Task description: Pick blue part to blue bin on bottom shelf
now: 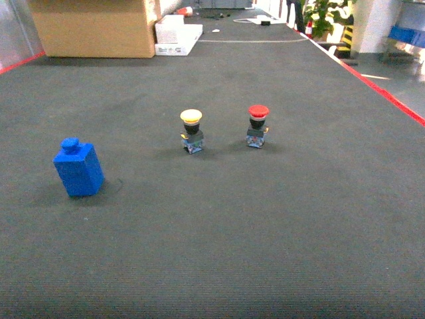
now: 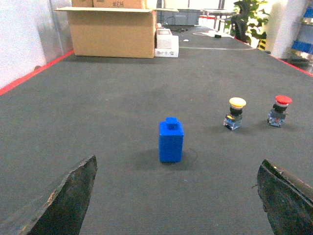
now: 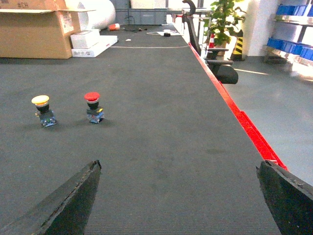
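Blue part (image 1: 78, 169) stands upright on the dark ribbed mat (image 1: 265, 232), left of centre in the head view, knob on top, well apart from everything else. In the left wrist view it sits dead ahead, between and beyond the two finger tips.

Left gripper (image 2: 178, 196): fingers spread wide, holding nothing, short of the part. Right gripper (image 3: 178, 196): fingers also spread wide and empty, facing bare mat; the part does not show in its view at all.

Two distractors near the middle: yellow push-button (image 1: 191, 130) and red push-button (image 1: 257, 124), side by side, well to the right of the blue part. Cardboard box (image 1: 93, 26) at the far edge.

We see blue bins on a rack at the far top right from the head camera. Blue bins (image 3: 293, 12) show on a rack far right in the right wrist view, but we cannot tell whether that is the target.

Risks, as we judge them:
- The part is tall on a small base; one finger touching first could tip it or push it along the mat.
- Closing on the knob rather than the body would give a poor hold, likely to slip in transit.
- Destination uncertain, so the base must travel with the part held; a loose hold could drop it on the way.
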Controlling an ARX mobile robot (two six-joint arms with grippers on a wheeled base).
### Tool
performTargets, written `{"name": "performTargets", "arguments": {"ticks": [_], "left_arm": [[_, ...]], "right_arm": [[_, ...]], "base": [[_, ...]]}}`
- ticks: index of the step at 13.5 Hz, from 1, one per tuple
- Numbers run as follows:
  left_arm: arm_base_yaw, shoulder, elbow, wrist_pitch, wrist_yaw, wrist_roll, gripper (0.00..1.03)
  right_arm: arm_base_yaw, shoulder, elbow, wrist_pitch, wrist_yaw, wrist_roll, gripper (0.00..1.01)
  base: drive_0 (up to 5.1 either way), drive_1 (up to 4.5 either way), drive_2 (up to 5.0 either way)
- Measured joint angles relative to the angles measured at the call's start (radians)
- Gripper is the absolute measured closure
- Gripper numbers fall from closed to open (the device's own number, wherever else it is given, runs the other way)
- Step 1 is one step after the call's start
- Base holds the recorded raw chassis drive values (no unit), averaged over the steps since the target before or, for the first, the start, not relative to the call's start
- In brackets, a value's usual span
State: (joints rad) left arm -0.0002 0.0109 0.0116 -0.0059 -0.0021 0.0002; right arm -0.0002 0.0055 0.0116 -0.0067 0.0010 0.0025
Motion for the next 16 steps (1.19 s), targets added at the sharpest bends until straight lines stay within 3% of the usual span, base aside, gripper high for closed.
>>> {"name": "performTargets", "arguments": {"ticks": [14,15,16], "left_arm": [[-0.005,0.003,0.002,-0.016,-0.011,-0.005,0.05],[-0.08,0.098,0.021,-0.058,-0.158,-0.053,0.05],[-0.126,0.266,-0.002,0.048,-0.235,-0.073,0.05]], "right_arm": [[0.0,0.0,0.0,0.002,-0.001,0.0,0.03],[0.0,0.0,0.0,0.002,0.0,0.0,0.03],[0.0,0.0,0.0,0.003,-0.001,0.0,0.03]], "base": [[0.0,0.0,0.0],[0.0,0.0,0.0],[0.0,0.0,0.0]]}}
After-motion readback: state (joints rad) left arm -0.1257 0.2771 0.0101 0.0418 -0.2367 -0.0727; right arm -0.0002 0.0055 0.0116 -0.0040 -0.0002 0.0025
